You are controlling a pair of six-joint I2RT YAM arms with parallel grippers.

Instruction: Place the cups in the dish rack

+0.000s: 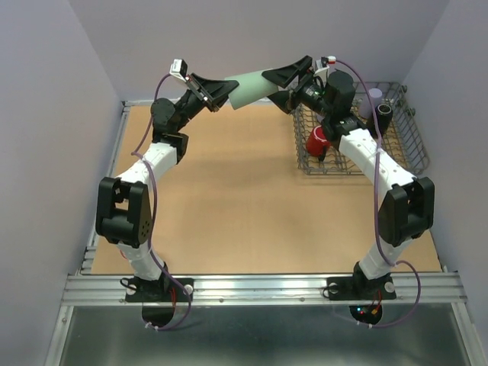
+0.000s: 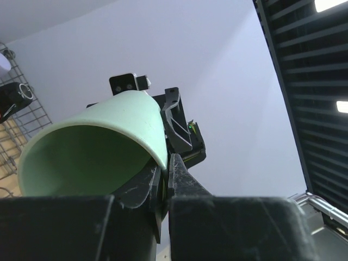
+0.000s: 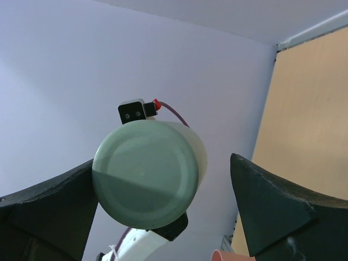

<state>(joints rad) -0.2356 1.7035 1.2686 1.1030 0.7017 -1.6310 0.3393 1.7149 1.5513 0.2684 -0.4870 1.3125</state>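
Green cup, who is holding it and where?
The left end effector pinches the green cup by its rim. The right end effector is open around the base, not gripping.

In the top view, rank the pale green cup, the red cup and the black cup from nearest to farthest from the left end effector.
1. pale green cup: gripped by the left end effector, in mid-air to the left of the dish rack.
2. red cup: in the near left part of the rack.
3. black cup: farther right in the rack, toward its back.

Right arm (image 1: 366, 156) across dish rack's (image 1: 415, 149) middle
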